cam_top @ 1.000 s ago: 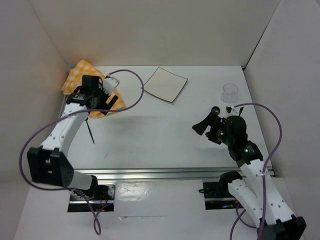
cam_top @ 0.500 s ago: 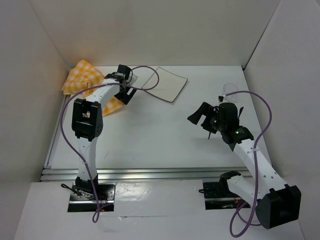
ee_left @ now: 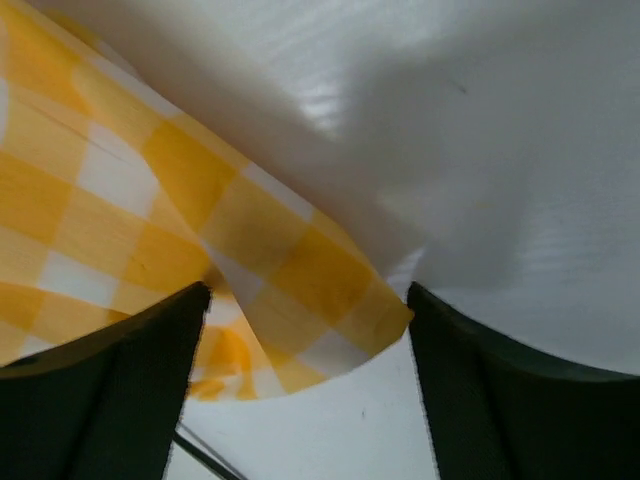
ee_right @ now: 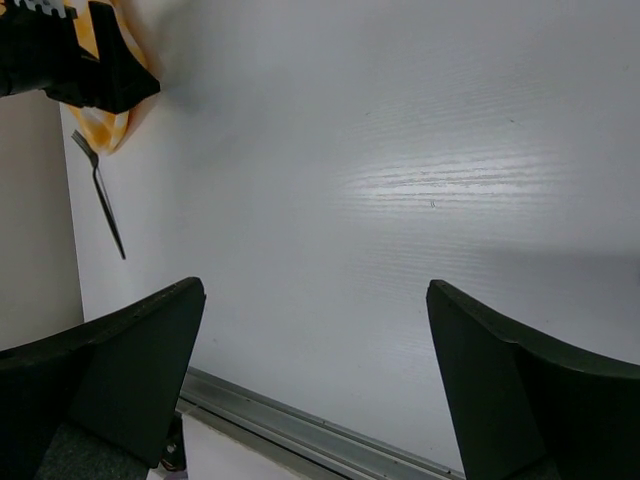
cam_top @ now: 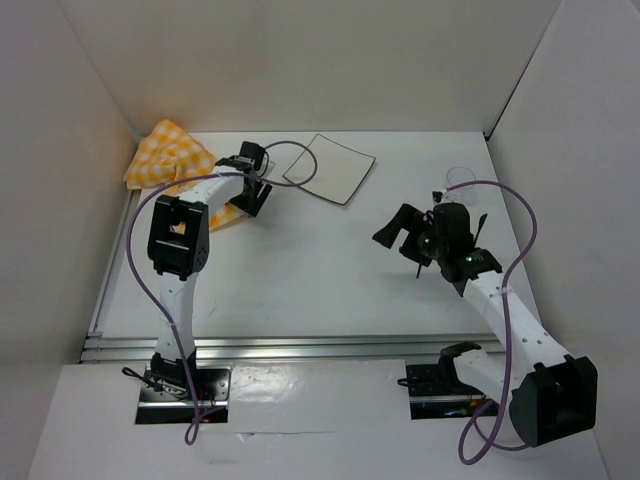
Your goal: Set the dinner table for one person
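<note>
1. The dinner table [cam_top: 320, 270] is seen from above as a white rectangle. Its long axis runs left to right, parallel to the aluminium rail [cam_top: 300, 345] on its near edge, and that railed edge faces the arm bases. The white square plate [cam_top: 330, 168] lies flat on the far part of the table, so most of the tabletop extends from the plate towards the rail.
2. The checked cloth [cam_top: 170, 150], yellow and white, lies crumpled to the left of the plate.
3. The left gripper [ee_left: 305, 300] sits between the plate and the cloth, near the plate's left corner. Its fingers are spread wide and hold nothing. A loose corner of the cloth lies in the gap between them, and we cannot tell whether it touches them.
4. The right gripper [ee_right: 315, 290] is to the right of the plate, nearer the rail and well apart from the plate. Its jaws are spread wide with nothing between them, over bare tabletop.
5. The glass [cam_top: 460, 180] stands well to the right of the plate. The fork [ee_right: 100, 195] lies left of the plate, with its tines towards the cloth.
6. One second earlier the left arm lay folded over the cloth, farther left of the plate, and it now reaches close to the plate. Over the last half second the left gripper has dropped towards the table. The right gripper has shifted slightly towards the plate.
</note>
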